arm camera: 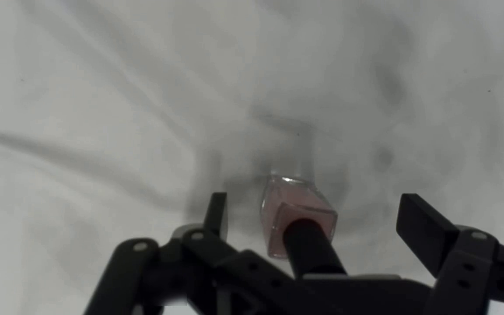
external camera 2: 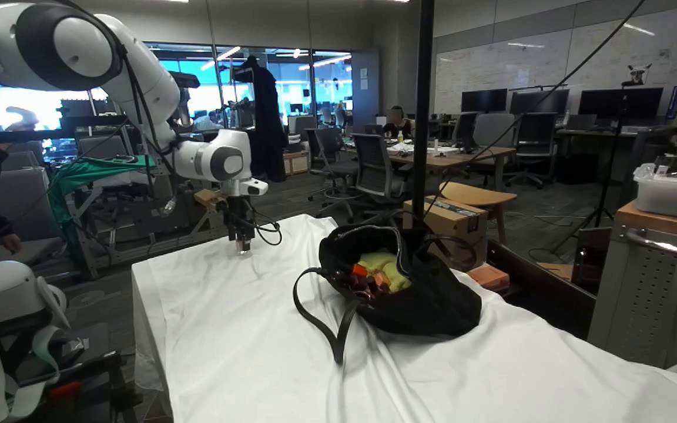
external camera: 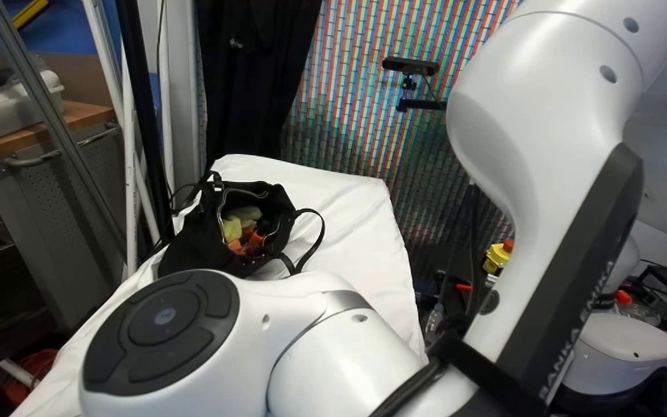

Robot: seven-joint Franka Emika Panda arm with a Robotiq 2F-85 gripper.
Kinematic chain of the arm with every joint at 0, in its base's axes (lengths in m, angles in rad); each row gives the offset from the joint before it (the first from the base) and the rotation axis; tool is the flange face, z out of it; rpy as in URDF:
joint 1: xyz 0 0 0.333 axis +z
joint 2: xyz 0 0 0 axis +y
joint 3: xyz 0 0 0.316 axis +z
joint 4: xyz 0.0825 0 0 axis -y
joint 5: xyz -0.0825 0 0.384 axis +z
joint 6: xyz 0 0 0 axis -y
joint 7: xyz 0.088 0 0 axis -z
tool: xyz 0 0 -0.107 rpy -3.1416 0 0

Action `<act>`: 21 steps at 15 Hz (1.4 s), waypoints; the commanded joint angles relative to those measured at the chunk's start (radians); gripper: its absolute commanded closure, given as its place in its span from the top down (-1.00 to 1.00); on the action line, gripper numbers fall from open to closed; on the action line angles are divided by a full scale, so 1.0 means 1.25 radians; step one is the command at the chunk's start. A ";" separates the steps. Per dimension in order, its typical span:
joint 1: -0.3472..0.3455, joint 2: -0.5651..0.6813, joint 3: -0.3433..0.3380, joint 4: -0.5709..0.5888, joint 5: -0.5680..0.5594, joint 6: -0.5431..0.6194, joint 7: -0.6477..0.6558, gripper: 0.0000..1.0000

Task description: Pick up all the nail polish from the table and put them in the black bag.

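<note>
Wrist view: 1 pink nail polish bottle [arm camera: 295, 199] stands on the white-draped bench [arm camera: 103, 122] between the 2 fingers of the gripper [arm camera: 313, 208], whose body hides the end of the black cap [arm camera: 308, 243]. The gripper is parted wide, gaps showing on both sides, gripping nothing. In an exterior view the robot arm [external camera: 345, 341] covers much of the bench; in both, the black bag's [external camera 2: 432, 305] overlapping contents [external camera 2: 376, 279] are hard to make out.
</note>
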 commanded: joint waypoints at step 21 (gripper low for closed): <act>0.004 -0.029 -0.027 0.011 -0.057 -0.128 0.002 -0.70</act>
